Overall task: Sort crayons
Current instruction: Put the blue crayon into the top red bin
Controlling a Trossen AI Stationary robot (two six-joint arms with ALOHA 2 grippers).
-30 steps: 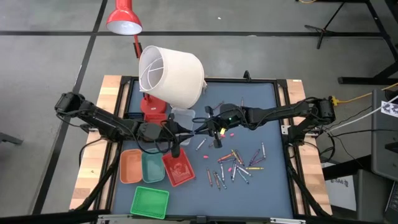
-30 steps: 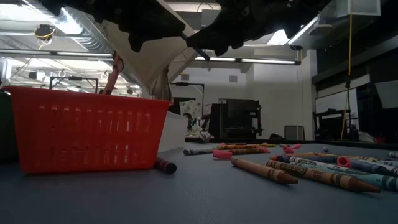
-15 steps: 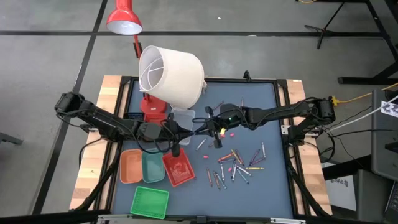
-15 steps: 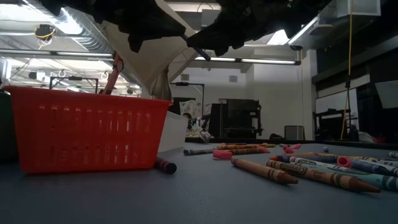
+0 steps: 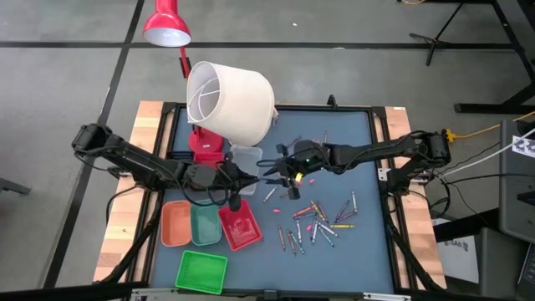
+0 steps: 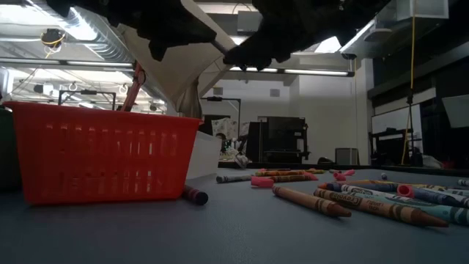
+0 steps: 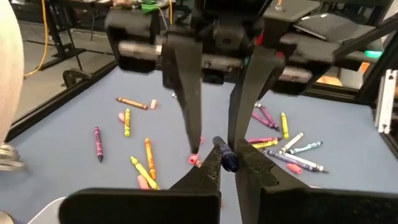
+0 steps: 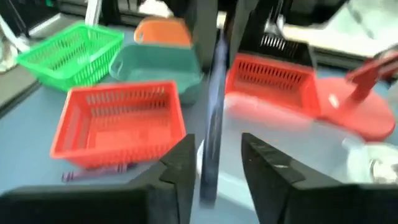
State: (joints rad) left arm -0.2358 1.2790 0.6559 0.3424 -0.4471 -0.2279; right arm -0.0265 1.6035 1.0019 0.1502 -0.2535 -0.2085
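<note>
At the high view's centre, the left gripper (image 5: 251,176) and right gripper (image 5: 278,172) meet above bare blue-grey tabletop (image 5: 351,138). A dark blue crayon (image 7: 226,154) is pinched in the left gripper's fingers, its tip between the right gripper's parted fingers (image 7: 186,99). Scattered mixed-colour crayons (image 5: 318,219) lie lower right; the red mesh plastic tray (image 5: 240,227) lies lower left.

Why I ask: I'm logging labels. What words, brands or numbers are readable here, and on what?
No text can be read.
Loose crayons: dark wrapper print, too blurred to read.
Blue crayon in the left hand: nothing legible.
Black-and-white tag at the right edge: a pattern, no characters legible.
</note>
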